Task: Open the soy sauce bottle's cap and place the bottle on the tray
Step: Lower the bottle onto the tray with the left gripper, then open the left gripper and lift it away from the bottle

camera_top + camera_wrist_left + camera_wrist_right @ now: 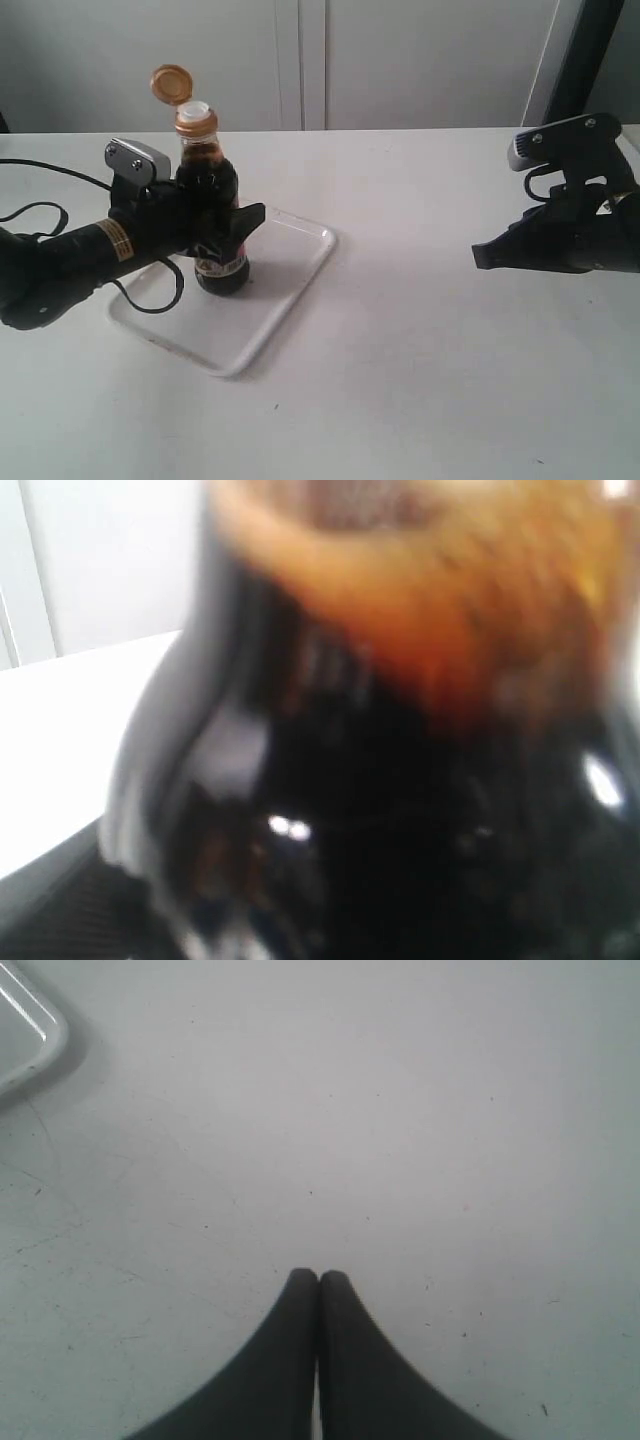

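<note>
Exterior view is showing the bottle (214, 215) standing upright on the tray (290, 290), toward its left and far part, with the cap (171, 84) flipped up and hanging off its hinge to the left of the white spout (194, 108). The left pincer (222, 228) is open around the bottle's belly from the left, one finger sticking out on the right of it. I judge the task not yet done, with the grasp still to come. The risk is lying in that grasp: the bottle is tall and narrow, and a finger dragging on the label while closing could tip it, spilling sauce through the open spout. The tray's low rim is lying just behind the bottle, so a nudge that way could catch the base. Free room is lying to the left, over bare desk (420, 380), where the arm is coming from. The right pincer (480, 256) is hovering well apart on the right, out of the way.

Left wrist view is giving only a blurred mass of dark liquid and orange collar (400, 610), the bottle (400, 820) filling the frame; the fingers are not showing here, so the grip width cannot be read from it.

Right wrist view is showing the right pincer (319, 1278) with its tips pressed together and holding nothing, over bare desk (400, 1120), with a corner of the tray (48, 1032) at the picture's edge, well apart from the tips.
</note>
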